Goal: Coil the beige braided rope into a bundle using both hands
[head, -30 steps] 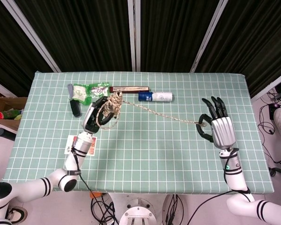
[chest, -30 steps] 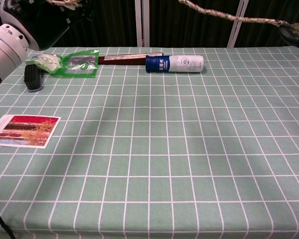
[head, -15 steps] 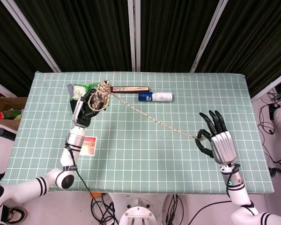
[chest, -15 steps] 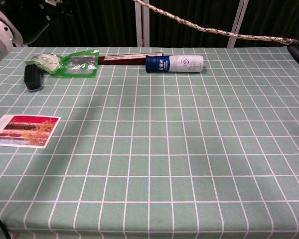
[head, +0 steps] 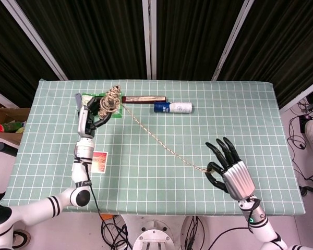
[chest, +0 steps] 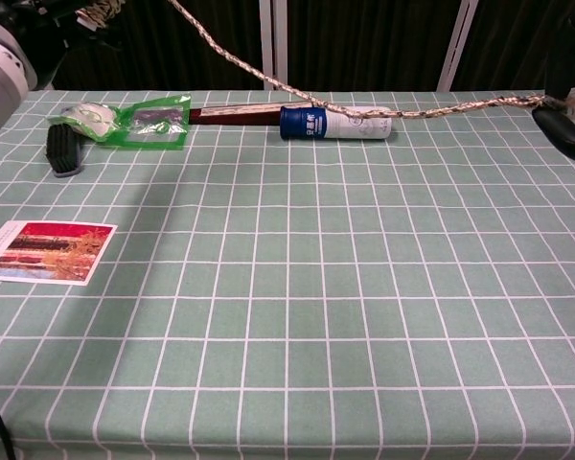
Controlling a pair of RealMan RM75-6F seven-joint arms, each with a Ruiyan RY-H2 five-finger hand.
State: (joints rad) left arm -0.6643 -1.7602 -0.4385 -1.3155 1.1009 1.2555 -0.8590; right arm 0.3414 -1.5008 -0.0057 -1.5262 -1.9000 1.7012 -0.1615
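rope (head: 156,139) coiled in left robot hand (head: 92,112), end pinched by right robot hand (head: 227,169)

Rough braided rope (head: 156,139); matt checked tablecloth (head: 161,172).

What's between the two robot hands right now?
In the head view, only the beige braided rope spans from the left robot hand to the right robot hand.

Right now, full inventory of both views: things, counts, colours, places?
rope: 1, beige braided, coils in left hand, strand running to right hand
bottle: 1, white with blue end, lying far centre
dark stick: 1, brown, far side beside bottle
green packet: 1, far left
dark brush-like item: 1, black, far left
picture card: 1, red-toned, near left
table: 1, green grid cloth
left hand: holds coils
right hand: pinches rope end
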